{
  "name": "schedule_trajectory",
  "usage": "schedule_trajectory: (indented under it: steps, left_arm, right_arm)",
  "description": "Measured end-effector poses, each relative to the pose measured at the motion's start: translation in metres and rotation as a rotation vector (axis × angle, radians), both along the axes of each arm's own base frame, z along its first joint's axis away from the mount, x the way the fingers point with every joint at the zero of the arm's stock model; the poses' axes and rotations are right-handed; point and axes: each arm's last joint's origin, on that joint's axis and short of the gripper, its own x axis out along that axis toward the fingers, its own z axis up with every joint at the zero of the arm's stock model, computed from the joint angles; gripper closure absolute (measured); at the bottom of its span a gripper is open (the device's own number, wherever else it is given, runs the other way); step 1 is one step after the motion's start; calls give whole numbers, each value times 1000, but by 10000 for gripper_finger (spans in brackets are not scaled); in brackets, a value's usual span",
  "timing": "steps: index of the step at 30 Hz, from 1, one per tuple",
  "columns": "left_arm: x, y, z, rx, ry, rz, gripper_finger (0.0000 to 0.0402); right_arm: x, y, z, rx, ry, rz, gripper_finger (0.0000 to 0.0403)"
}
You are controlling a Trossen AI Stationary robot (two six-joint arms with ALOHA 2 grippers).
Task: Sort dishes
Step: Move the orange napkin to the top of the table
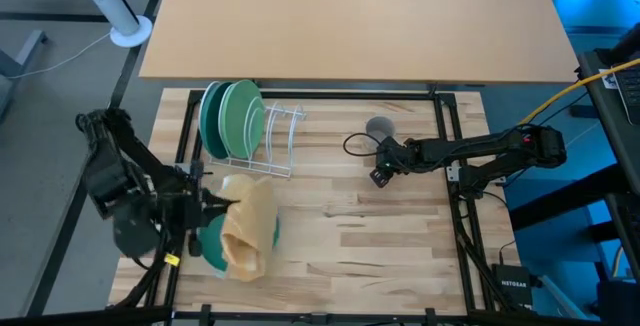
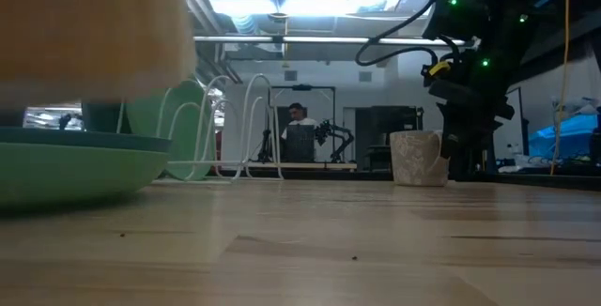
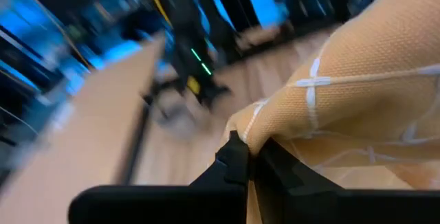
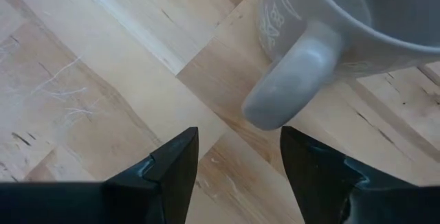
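Note:
Two green plates (image 1: 230,116) stand on edge in the white wire rack (image 1: 278,138) at the far left. A teal plate (image 1: 212,243) lies near the front left. My left gripper (image 1: 222,206) is shut on the yellow checked cloth (image 1: 250,228) over that plate. The small grey mug (image 1: 378,127) stands upright on the table. My right gripper (image 1: 383,150) is open just short of it; the mug's handle (image 4: 289,93) points at the gap between the fingers. My left gripper pinches a bunched fold of the yellow cloth (image 3: 256,129) between its two shut fingers, coming level from the table's left side. The cloth hangs bunched beyond the fingers, over the teal plate; in the low view (image 2: 94,24) its bulk is above the plate's rim.
The wooden tabletop (image 1: 360,236) lies between the plate and the right arm. A larger tan table (image 1: 350,21) stands beyond the far edge. The black frame rails (image 1: 450,126) run along the table's sides. A person (image 2: 299,118) sits far off in the room.

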Motion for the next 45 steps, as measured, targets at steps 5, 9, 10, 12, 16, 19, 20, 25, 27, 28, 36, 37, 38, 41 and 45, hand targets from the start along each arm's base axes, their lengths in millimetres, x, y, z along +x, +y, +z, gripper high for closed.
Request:
schedule_trajectory:
  steps: [5,9,10,12,16,19,20,25,27,28,36,37,38,41,45]
  left_arm:
    - [12,7,40,101,-157,1,402]
    - [26,13,64,184,-277,8,402]
    - [29,15,68,199,-300,5,401]
    - [36,22,75,212,-345,-10,401]
    - [50,39,81,202,-402,-44,401]
    - [61,56,82,207,-410,-43,401]
    - [66,61,81,207,-410,-38,401]
    - [94,93,78,208,-431,-37,401]
    - [107,105,76,211,-444,-54,401]
    - [113,111,74,213,-452,-60,401]
    - [154,164,56,304,-402,12,401]
    - [158,173,52,310,-387,37,401]
    - [162,181,48,307,-367,60,401]
    - [177,207,32,283,-304,105,401]
    - [201,238,1,229,-211,116,401]
  right_arm:
    - [0,0,0,0,0,1,192]
    - [0,0,0,-1,3,3,192]
    - [0,0,0,0,5,4,192]
    - [-1,0,-1,1,16,4,192]
    - [-5,1,-2,6,62,4,192]
    - [-9,1,-3,10,100,4,192]
    - [-10,1,-3,11,108,4,192]
    - [-12,1,-4,13,135,3,192]
    - [-13,1,-4,13,140,4,192]
    - [-13,1,-4,13,141,4,192]
    - [-17,2,-5,26,187,3,192]
    - [-18,2,-6,36,198,5,192]
    - [-20,3,-6,45,213,7,192]
    - [-25,4,-7,74,269,12,192]
    - [-33,5,-8,89,356,12,192]
